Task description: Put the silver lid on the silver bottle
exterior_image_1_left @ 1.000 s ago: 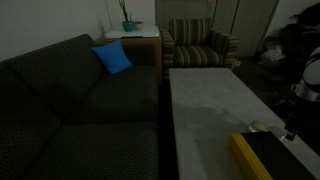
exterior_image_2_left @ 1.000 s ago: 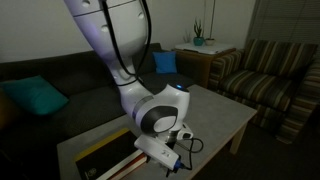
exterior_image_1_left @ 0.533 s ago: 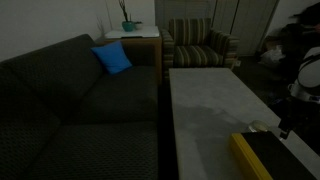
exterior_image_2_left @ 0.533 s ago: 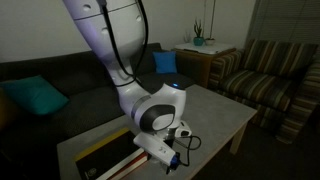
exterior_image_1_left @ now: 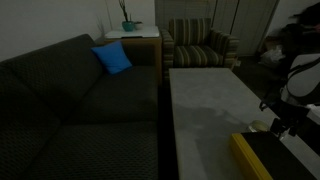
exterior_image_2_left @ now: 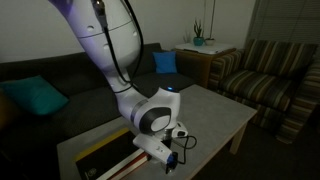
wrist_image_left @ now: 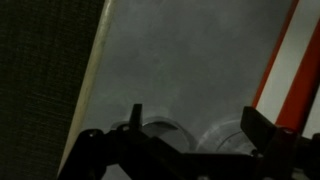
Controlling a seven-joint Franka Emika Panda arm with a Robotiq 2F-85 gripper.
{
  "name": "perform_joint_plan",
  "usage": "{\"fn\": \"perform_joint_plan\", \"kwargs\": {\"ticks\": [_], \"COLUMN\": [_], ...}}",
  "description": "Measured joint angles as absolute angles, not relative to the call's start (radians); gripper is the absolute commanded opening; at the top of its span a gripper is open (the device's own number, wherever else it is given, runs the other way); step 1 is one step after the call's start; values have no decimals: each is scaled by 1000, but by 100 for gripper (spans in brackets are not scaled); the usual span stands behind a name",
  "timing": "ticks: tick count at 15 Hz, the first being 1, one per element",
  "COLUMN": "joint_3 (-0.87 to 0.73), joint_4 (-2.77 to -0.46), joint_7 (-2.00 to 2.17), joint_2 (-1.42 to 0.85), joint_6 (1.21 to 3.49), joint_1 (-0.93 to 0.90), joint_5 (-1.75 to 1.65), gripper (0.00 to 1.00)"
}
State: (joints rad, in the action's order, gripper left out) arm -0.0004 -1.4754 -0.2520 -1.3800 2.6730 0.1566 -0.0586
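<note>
The room is dim. In the wrist view my gripper point(wrist_image_left: 193, 116) hangs open over the grey table point(wrist_image_left: 180, 50), its two dark fingers point(wrist_image_left: 136, 112) rising from the bottom edge. Between them, low in the picture, lie two round silvery shapes side by side, the left shape point(wrist_image_left: 158, 130) and the right shape point(wrist_image_left: 222, 135). I cannot tell which is the silver lid and which the silver bottle. In an exterior view a small pale thing point(exterior_image_1_left: 258, 127) sits on the table beside the gripper point(exterior_image_1_left: 278, 128). From the opposite side the arm hides them, and the gripper point(exterior_image_2_left: 172, 157) is low over the table.
A flat black box with a yellow-orange edge point(exterior_image_1_left: 262, 156) point(exterior_image_2_left: 100, 160) point(wrist_image_left: 280, 70) lies on the table next to the gripper. A dark sofa point(exterior_image_1_left: 80, 110) runs along the table's long edge point(wrist_image_left: 92, 80). A striped armchair point(exterior_image_1_left: 198, 45) stands beyond the table's far end.
The arm has come further into the exterior view from the right and lowered towards the table near the pale thing. The jaws have stayed open.
</note>
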Motion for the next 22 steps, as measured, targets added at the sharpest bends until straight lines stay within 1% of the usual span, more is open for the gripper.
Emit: {"fn": "perform_joint_plan", "kwargs": {"ticks": [3, 6, 13, 18, 22], "joint_3": [-38, -41, 56, 99, 122], "joint_4": [-1449, -1412, -1375, -1374, -1374], "joint_7": [-220, -224, -342, -395, -418], "joint_2": [-1404, -1436, -1475, -1474, -1474], "joint_6": [2673, 2682, 2791, 2799, 2792], "joint_1": [133, 137, 264, 322, 329], "joint_5": [-62, -62, -62, -62, -62], "gripper": [100, 100, 100, 100, 100]}}
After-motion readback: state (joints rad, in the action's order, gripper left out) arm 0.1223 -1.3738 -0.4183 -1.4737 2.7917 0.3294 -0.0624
